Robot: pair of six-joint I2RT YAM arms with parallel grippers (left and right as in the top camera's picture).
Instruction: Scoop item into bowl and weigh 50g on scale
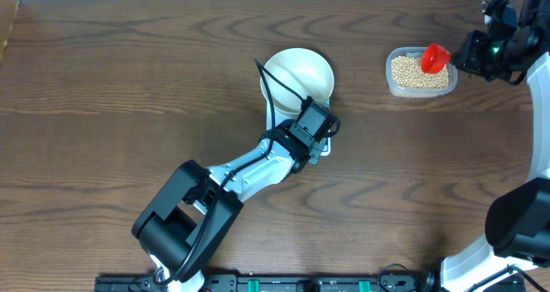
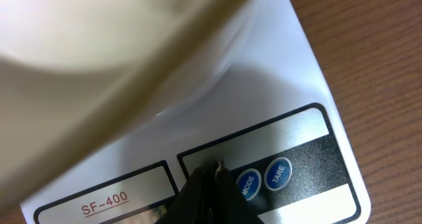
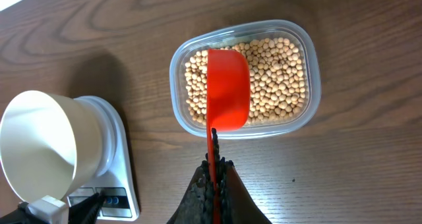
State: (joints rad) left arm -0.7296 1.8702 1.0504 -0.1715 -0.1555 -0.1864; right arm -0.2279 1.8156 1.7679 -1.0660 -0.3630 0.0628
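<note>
The white bowl [image 1: 296, 76] [image 3: 36, 141] stands on the white scale [image 2: 297, 85] [image 3: 122, 158], and no beans show inside it. My left gripper [image 1: 320, 137] [image 2: 216, 166] is shut with nothing in it, its tips on the scale's front panel just left of the blue MODE button [image 2: 247, 183]. My right gripper [image 1: 460, 56] [image 3: 214, 161] is shut on the handle of a red scoop [image 1: 435, 57] [image 3: 228, 89]. The scoop's cup hangs over the tan-yellow beans [image 1: 412, 73] [image 3: 277, 79], with no beans showing on it.
The beans lie in a clear plastic tub [image 1: 391, 84] [image 3: 310, 53] on the wooden table, right of the bowl. The left arm [image 1: 249, 172] stretches from its base [image 1: 185, 219] at the front. The right arm's base [image 1: 516, 223] stands at the front right.
</note>
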